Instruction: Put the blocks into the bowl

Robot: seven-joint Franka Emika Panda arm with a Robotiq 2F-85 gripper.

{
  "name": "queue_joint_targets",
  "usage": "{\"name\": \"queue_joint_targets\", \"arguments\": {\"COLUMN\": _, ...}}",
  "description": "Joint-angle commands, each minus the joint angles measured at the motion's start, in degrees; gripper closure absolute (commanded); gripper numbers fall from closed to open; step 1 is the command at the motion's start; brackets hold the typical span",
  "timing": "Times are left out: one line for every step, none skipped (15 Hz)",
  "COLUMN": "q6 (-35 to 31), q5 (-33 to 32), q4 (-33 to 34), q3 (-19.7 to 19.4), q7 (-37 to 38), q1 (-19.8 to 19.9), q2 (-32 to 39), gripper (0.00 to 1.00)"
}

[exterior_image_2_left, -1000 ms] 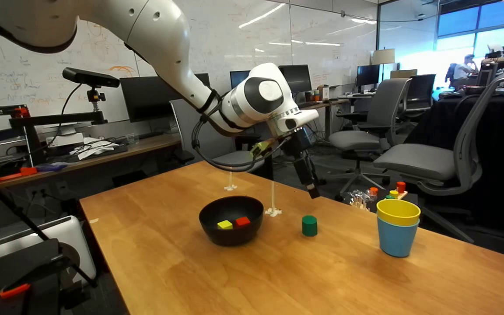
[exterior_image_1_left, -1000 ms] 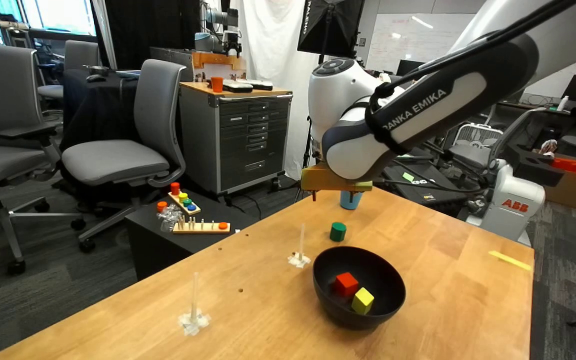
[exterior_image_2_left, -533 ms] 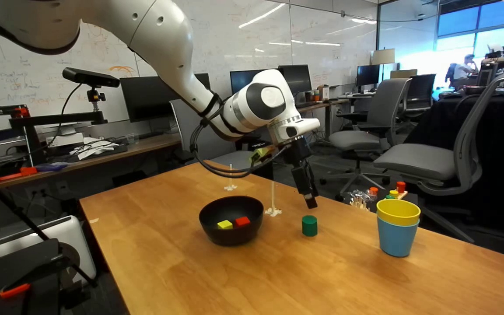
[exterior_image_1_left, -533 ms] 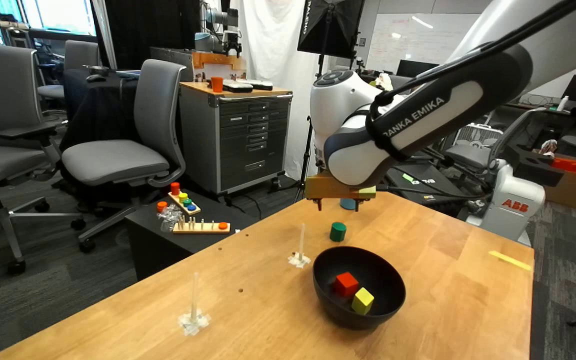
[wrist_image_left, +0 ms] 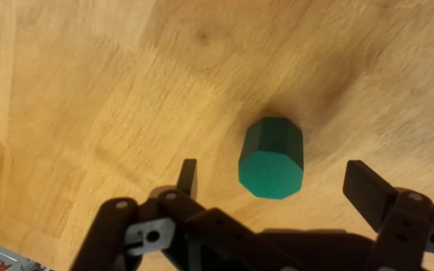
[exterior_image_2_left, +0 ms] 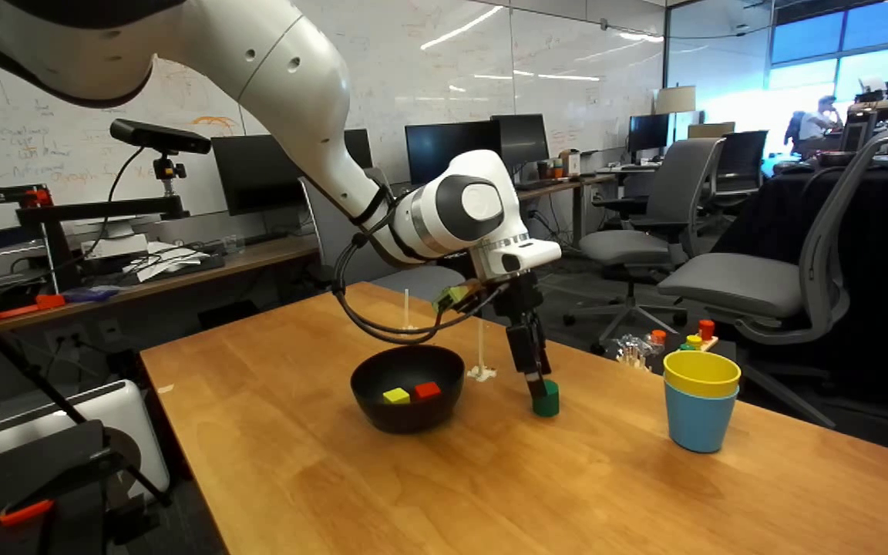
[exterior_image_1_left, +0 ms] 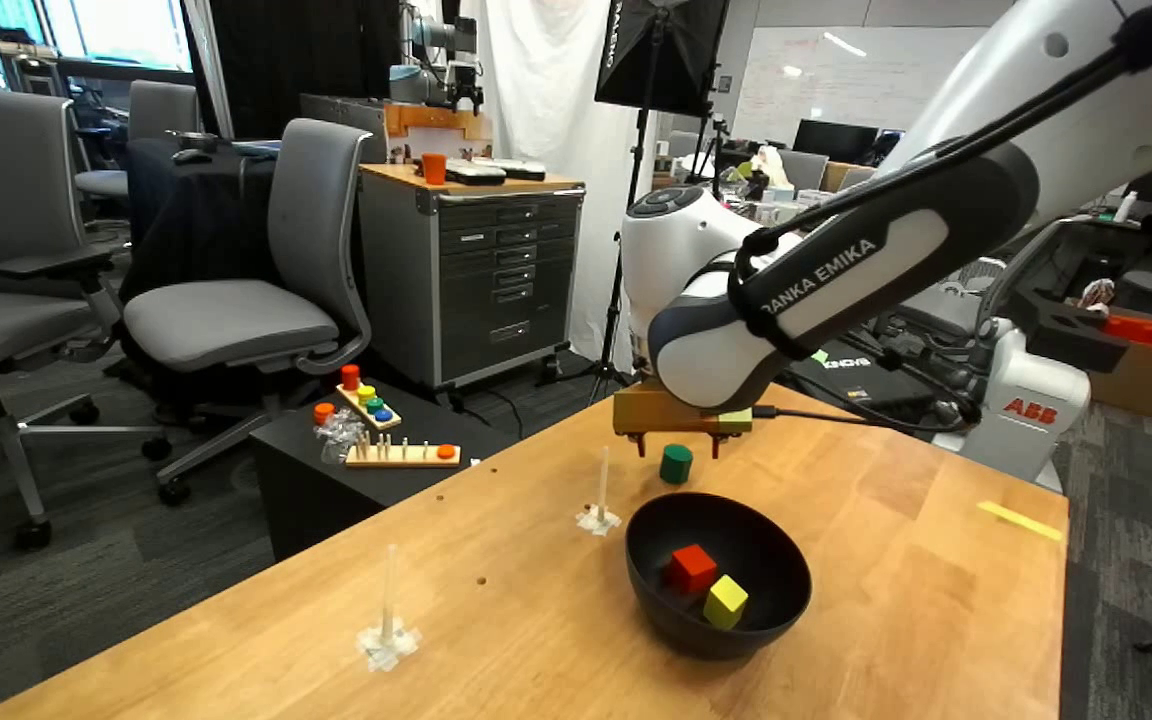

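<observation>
Near the worktop (exterior_image_1_left: 916, 600) edge facing the chairs (exterior_image_1_left: 226, 320), the tool (wrist_image_left: 271, 177) has come down to the green block (exterior_image_1_left: 676, 466), spread wide, a gap on each side; the red block (exterior_image_1_left: 693, 569) and yellow block (exterior_image_1_left: 726, 602) lie in the bowl (exterior_image_2_left: 405, 418), so probably one grasp remains.

I see, in an exterior view, a round black bowl (exterior_image_1_left: 752, 556), open side up. A red block (exterior_image_1_left: 692, 568) and a yellow block (exterior_image_1_left: 726, 602) lie close together in it, the yellow one nearer and to the right. A many-sided green block (exterior_image_1_left: 676, 463) stands up straight past the bowl's far side.
</observation>
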State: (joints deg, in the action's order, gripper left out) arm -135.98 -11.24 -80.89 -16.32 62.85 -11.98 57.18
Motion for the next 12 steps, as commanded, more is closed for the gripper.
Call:
{"name": "queue_joint_targets", "arguments": {"q6": -0.52, "q5": 0.09, "q4": 1.77, "q3": 1.08, "q7": -0.62, "q1": 0.86, "q2": 0.92, "gripper": 0.0}}
{"name": "queue_joint_targets", "arguments": {"q6": -0.5, "q5": 0.15, "q4": 1.8, "q3": 1.18, "q7": -0.7, "q1": 0.91, "q2": 0.94, "gripper": 0.0}}
{"name": "queue_joint_targets", "arguments": {"q6": -0.61, "q5": 0.16, "q4": 1.88, "q3": 1.12, "q7": -0.64, "q1": 0.95, "q2": 1.0, "gripper": 0.0}}
{"name": "queue_joint_targets", "arguments": {"q6": -0.74, "q5": 0.04, "q4": 1.95, "q3": 1.0, "q7": -0.66, "q1": 0.94, "q2": 1.08, "gripper": 0.0}}
{"name": "queue_joint_targets", "arguments": {"q6": -0.96, "q5": -0.1, "q4": 2.11, "q3": 0.84, "q7": -0.66, "q1": 0.97, "q2": 1.23, "gripper": 0.0}}
{"name": "queue_joint_targets", "arguments": {"q6": -0.89, "q5": 0.0, "q4": 2.27, "q3": 0.81, "q7": -0.6, "q1": 1.11, "q2": 1.36, "gripper": 0.0}}
{"name": "queue_joint_targets", "arguments": {"q6": -0.84, "q5": 0.07, "q4": 2.33, "q3": 0.81, "q7": -0.63, "q1": 1.27, "q2": 1.48, "gripper": 0.0}}
{"name": "queue_joint_targets", "arguments": {"q6": -0.59, "q5": 0.24, "q4": 2.42, "q3": 0.96, "q7": -0.79, "q1": 1.54, "q2": 1.65, "gripper": 0.0}}
{"name": "queue_joint_targets", "arguments": {"q6": -0.57, "q5": 0.28, "q4": 2.52, "q3": 0.93, "q7": -0.71, "q1": 1.69, "q2": 1.92, "gripper": 0.0}}
{"name": "queue_joint_targets", "arguments": {"q6": -0.6, "q5": 0.31, "q4": 2.74, "q3": 0.92, "q7": -0.7, "q1": 1.9, "q2": 2.29, "gripper": 0.0}}
{"name": "queue_joint_targets", "arguments": {"q6": -0.41, "q5": 0.47, "q4": 3.09, "q3": 0.98, "q7": -0.68, "q1": 2.16, "q2": 2.67, "gripper": 0.0}}
{"name": "queue_joint_targets", "arguments": {"q6": -0.31, "q5": 0.5, "q4": 3.37, "q3": 0.92, "q7": -0.6, "q1": 2.29, "q2": 3.0, "gripper": 0.0}}
